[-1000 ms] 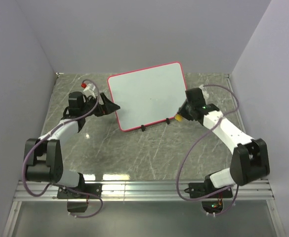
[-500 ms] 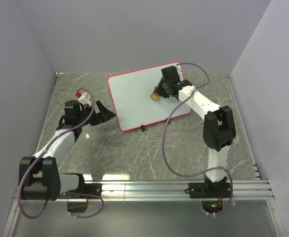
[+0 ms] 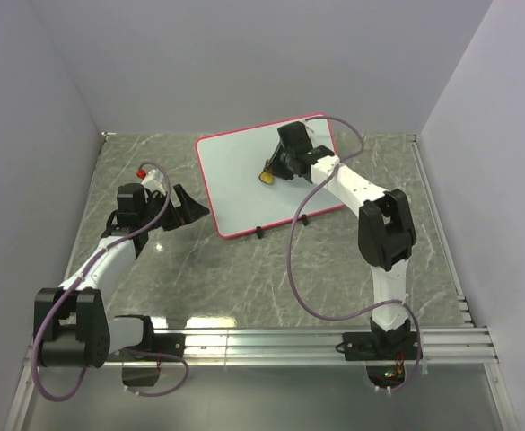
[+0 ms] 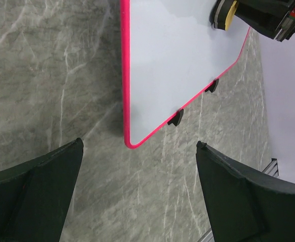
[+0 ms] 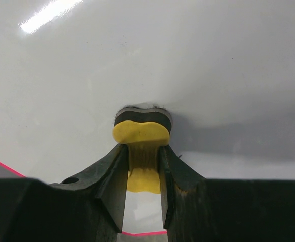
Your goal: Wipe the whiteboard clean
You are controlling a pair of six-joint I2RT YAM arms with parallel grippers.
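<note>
Right gripper (image 5: 144, 154) clenched on yellow eraser (image 5: 138, 131), eraser pressed on whiteboard (image 3: 235, 184) near centre, left gripper (image 4: 139, 171) spread wide at board's 8 o'clock

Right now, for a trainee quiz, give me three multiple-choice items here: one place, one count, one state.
1. Where is the yellow bone-shaped eraser in the right gripper? A) on the face of the red-rimmed white rectangular whiteboard B) on the marble table C) on the metal rail
2. How many black clip feet show on the whiteboard's edge? A) one B) two C) four
3. What state is the left gripper in? A) shut on the eraser B) shut on the rim C) open, empty
1 A: the right wrist view shows its pad against the white face. 2 B: the left wrist view shows two. 3 C: its fingers stand apart, gripping nothing.
</note>
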